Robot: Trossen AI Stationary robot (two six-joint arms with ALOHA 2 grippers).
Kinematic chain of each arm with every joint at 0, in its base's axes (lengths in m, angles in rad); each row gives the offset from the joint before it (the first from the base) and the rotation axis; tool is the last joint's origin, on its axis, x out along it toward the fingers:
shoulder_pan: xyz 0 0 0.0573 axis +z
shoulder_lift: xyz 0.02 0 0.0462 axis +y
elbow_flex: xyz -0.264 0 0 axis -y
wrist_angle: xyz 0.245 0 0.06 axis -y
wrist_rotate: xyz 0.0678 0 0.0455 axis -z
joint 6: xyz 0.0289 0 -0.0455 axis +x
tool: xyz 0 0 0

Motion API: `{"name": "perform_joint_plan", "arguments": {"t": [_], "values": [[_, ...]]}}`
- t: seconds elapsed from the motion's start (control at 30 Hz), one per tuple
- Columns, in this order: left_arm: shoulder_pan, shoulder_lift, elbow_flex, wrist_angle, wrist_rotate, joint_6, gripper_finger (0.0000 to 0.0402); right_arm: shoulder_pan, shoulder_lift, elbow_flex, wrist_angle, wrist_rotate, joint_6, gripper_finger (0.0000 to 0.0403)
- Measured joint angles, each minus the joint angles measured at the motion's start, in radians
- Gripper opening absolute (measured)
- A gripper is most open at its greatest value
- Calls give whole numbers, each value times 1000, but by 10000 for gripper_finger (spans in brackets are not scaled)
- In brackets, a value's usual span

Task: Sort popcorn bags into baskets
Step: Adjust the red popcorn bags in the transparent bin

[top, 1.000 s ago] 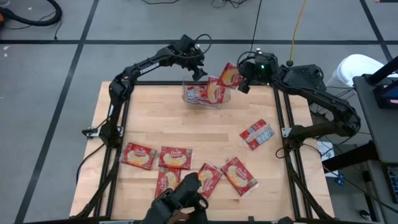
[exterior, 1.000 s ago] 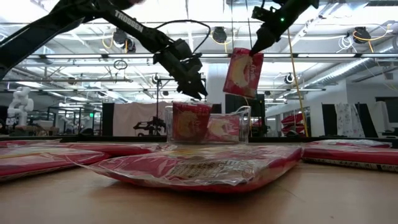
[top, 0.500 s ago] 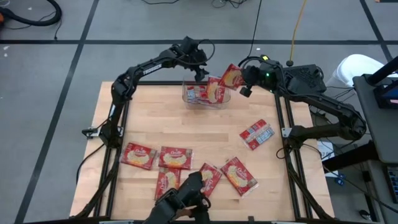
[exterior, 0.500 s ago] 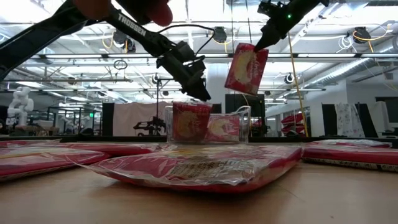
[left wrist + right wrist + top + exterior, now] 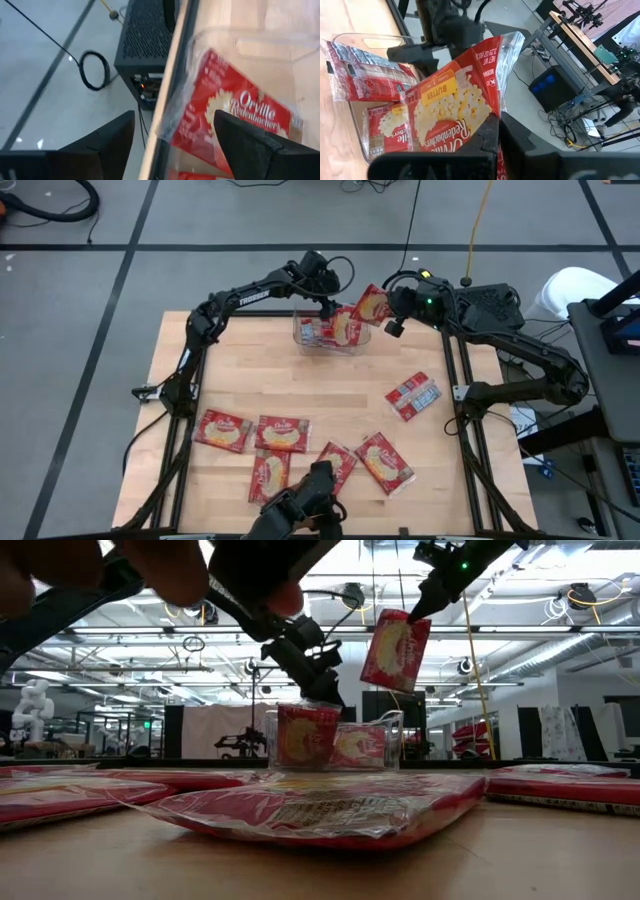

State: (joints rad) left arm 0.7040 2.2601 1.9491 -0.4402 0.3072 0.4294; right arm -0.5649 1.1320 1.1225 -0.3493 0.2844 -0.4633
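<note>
A clear basket [image 5: 330, 333] stands at the table's far middle with red popcorn bags in it, one upright [image 5: 305, 735]. My left gripper [image 5: 322, 692] hovers open just over that bag's top. Its fingers stand on either side of the bag's corner [image 5: 200, 120]; whether they touch it I cannot tell. My right gripper [image 5: 413, 612] is shut on another popcorn bag [image 5: 370, 304], held up to the right of the basket and above its rim. Several more bags lie flat near the front edge, such as one [image 5: 282, 434] face up. My right gripper pinches the popcorn bag by an upper corner [image 5: 408, 620] between its two fingers, which slant down from the table's right. In the right wrist view the fingers [image 5: 492, 135] cover the spot. The bag hangs tilted below them, picture side out, clear of the basket.
One bag [image 5: 413, 395] lies back side up at the right. A flat bag [image 5: 320, 810] lies close before the low camera. A person's fingers [image 5: 150, 565] show at the top of the low view. Bare wood [image 5: 260, 375] lies between the basket and the front bags.
My left gripper has come down toward the basket and a little toward the table's right, ending just over the upright bag. My right gripper has shifted slightly with its bag, which now hangs a bit higher and more tilted.
</note>
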Motion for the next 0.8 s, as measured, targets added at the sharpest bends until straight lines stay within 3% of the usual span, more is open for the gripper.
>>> {"name": "perform_joint_plan", "arguments": {"t": [0.6, 0.8], "values": [[16, 63, -1, 38, 53, 25, 140, 5, 0, 0, -3, -2, -5, 0], [14, 58, 0, 55, 32, 72, 57, 7, 0, 0, -3, -2, -13, 0]]}}
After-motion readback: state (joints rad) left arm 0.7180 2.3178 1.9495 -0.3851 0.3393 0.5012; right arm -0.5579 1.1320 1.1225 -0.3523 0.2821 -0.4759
